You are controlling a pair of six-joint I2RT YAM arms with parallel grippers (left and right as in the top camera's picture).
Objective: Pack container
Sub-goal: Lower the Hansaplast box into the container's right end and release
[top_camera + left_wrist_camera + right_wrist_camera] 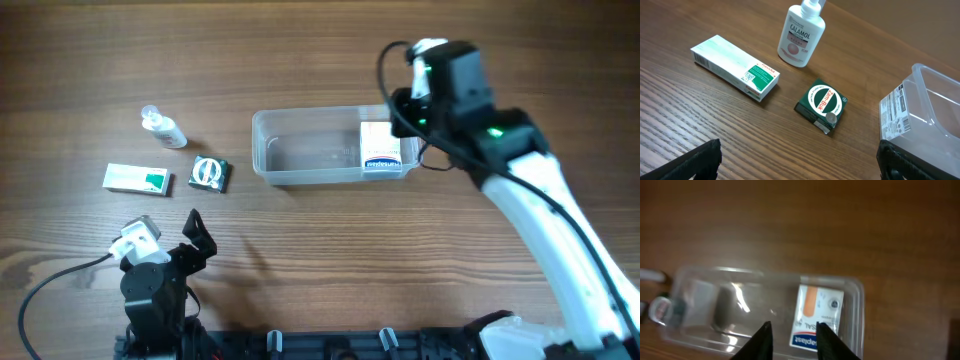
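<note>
The right tool (794,330) is hanging, fingers apart and empty, above the plaster box (816,315) tucked into the 3 o'clock end of the container (300,150), central on the surface (330,250), leaving room; the left tool (800,165), spread wide, is facing the Zam-Buk box (821,106), likely next.

The right wrist view is blurred: the white box's (816,312) print is mostly unreadable, and the right gripper (794,327) is cut off at six o'clock. In the left wrist view, the bottle (801,35) is cropped at twelve o'clock, the container (940,95) at three o'clock.
</note>
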